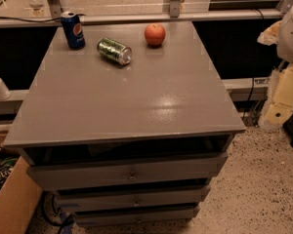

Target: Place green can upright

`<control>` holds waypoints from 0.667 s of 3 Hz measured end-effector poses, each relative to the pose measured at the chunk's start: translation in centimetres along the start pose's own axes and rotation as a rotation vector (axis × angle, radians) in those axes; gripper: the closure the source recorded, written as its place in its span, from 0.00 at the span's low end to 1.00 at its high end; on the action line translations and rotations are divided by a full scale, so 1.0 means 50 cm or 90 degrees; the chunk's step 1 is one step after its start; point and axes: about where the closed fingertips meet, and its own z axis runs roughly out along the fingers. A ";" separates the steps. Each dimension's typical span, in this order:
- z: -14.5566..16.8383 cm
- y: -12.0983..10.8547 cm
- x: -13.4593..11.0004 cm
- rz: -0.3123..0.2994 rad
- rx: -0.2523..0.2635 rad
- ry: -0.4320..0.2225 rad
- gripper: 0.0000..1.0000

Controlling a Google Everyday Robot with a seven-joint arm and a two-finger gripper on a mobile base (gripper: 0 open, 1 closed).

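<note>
Tabletop carries two cans, one apple: green can lies on its side at the back, between upright blue can and apple. End effector (pale, cut off at right edge) hangs beside the tabletop; cannot tell its state.

Grey drawer cabinet with glossy top, speckled floor, metal rail behind, cardboard box left
</note>
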 end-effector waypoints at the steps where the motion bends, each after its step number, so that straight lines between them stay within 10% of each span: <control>1: -0.001 0.000 -0.001 0.000 0.001 0.000 0.00; 2: 0.021 -0.028 -0.048 0.000 0.015 -0.005 0.00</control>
